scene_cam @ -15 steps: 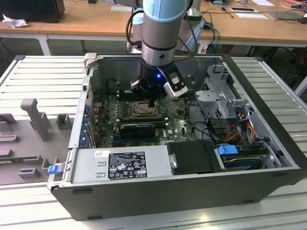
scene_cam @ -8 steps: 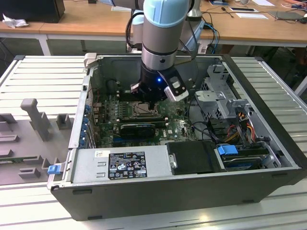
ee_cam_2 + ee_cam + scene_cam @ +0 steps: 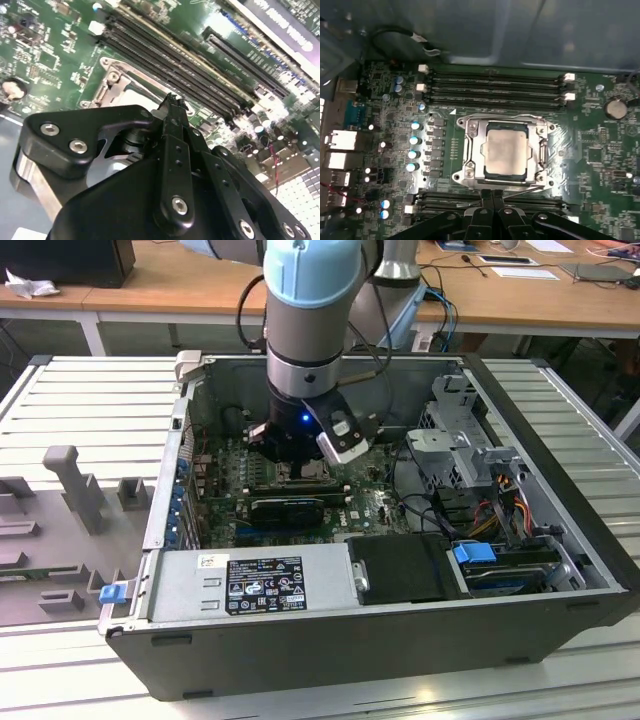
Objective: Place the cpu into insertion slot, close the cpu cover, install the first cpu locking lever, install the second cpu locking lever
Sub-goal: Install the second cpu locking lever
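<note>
1. In the exterior view, the arm reaches down into an open computer case (image 3: 560, 540) that lies on a slatted metal table (image 3: 90, 400). The gripper (image 3: 300, 462) hangs low over the green motherboard (image 3: 370, 508), right above the socket area, which its body mostly hides. A power supply (image 3: 250, 585) sits along the case's near wall, and a drive cage (image 3: 460, 430) stands toward the exterior view's right.

2. In the second wrist view, the black fingers (image 3: 175, 125) are pressed together, tip to tip, with nothing visible between them. They sit just over the edge of the cpu cover (image 3: 107, 85), beside the long memory slots (image 3: 170, 70).

3. In the first wrist view, the cpu (image 3: 506, 150) lies flat in the insertion slot (image 3: 505, 177), its grey top showing through the cut-out of the cpu cover (image 3: 472, 155), which is folded down over it. The closed fingertips (image 3: 492, 196) stand at the frame's edge nearest the camera, near a thin metal lever (image 3: 530, 189) running along that side. Whether they touch it cannot be told. A coin cell (image 3: 615, 107) sits well apart on the board.
</note>
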Available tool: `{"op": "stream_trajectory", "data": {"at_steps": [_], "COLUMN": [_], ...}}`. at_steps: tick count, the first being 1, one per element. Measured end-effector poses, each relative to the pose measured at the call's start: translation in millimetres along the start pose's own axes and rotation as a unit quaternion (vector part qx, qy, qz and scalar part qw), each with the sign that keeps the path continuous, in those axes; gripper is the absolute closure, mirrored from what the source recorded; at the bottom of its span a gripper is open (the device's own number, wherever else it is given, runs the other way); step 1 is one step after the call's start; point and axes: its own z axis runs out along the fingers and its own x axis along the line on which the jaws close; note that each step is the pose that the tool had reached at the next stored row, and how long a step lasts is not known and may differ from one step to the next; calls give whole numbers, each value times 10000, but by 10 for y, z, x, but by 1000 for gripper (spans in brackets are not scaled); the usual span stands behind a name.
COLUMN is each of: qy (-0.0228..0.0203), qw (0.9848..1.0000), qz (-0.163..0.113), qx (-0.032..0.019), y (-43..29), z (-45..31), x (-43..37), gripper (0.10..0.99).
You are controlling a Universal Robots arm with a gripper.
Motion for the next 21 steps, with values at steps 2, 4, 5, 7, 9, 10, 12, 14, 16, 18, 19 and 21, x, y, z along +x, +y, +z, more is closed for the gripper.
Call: {"op": "stream_trajectory", "data": {"at_steps": [2,4,5,7,9,10,12,14,16,18,19,21], "qy": [0,0,-1,-19,-20,-20,-20,-26,-27,-29,-29,-32], "qw": [10000,10000,10000,9996,9995,9995,9995,9994,9992,9992,9991,9989], "qz": [-1,-2,-1,-4,-3,-2,-5,-4,-5,-5,-4,-5], "qx": [-7,-21,-52,-287,-300,-301,-313,-351,-388,-409,-418,-468], "y": [-12,-20,-24,-68,-109,-118,-130,-132,-138,-147,-150,-153], "z": [51,105,119,119,112,111,109,120,161,214,232,252], "x": [19,32,44,80,100,111,165,234,256,258,258,261], "gripper": [980,980,980,980,980,980,980,980,980,980,980,980]}}
